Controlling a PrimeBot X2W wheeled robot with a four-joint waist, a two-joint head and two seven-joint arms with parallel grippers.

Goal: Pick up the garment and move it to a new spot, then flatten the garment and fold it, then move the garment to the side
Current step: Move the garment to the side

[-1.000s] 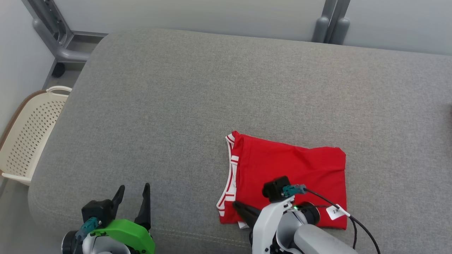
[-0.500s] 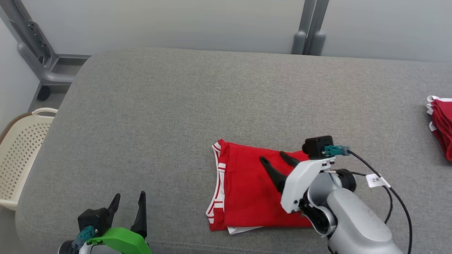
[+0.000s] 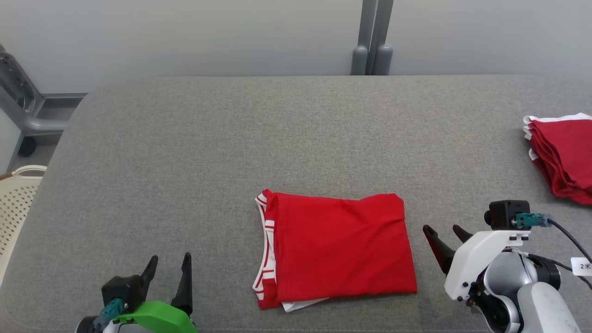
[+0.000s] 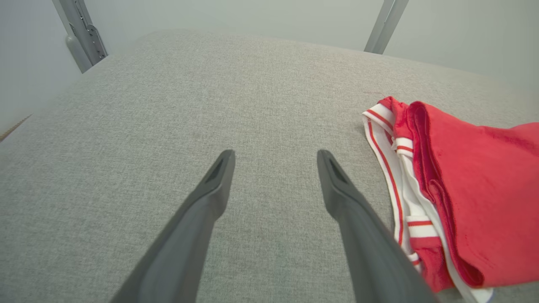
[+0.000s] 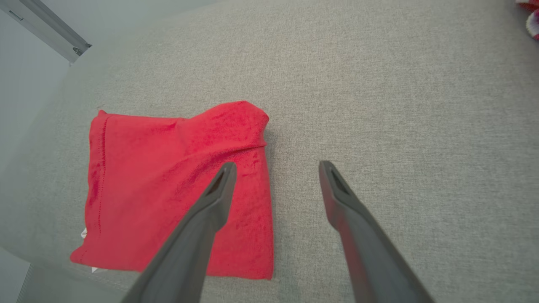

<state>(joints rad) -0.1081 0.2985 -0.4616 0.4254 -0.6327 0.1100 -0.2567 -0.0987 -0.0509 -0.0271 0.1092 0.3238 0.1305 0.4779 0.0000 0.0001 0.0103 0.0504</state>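
The garment [image 3: 337,249] is red with white striped trim and lies folded into a rectangle near the front middle of the grey cushion [image 3: 231,138]. It appears as well at the right of the left wrist view [image 4: 467,189] and at the left of the right wrist view [image 5: 168,181]. My right gripper [image 3: 441,235] stands open just right of the fold, holding nothing; its fingers [image 5: 219,198] hover above bare cushion. At the lower left my left gripper [image 3: 169,266] is open and empty, well left of the garment, over bare cushion [image 4: 168,126].
A stack of folded red garments [image 3: 562,155] lies at the cushion's right edge. A cream perforated basket [image 3: 16,203] stands on the floor at the left. Grey metal posts [image 3: 372,46] rise behind the cushion against a pale wall.
My right gripper has opened, let go of the garment and drawn off it to the right. The camera has turned right, bringing the red stack into view. The left gripper stays put.
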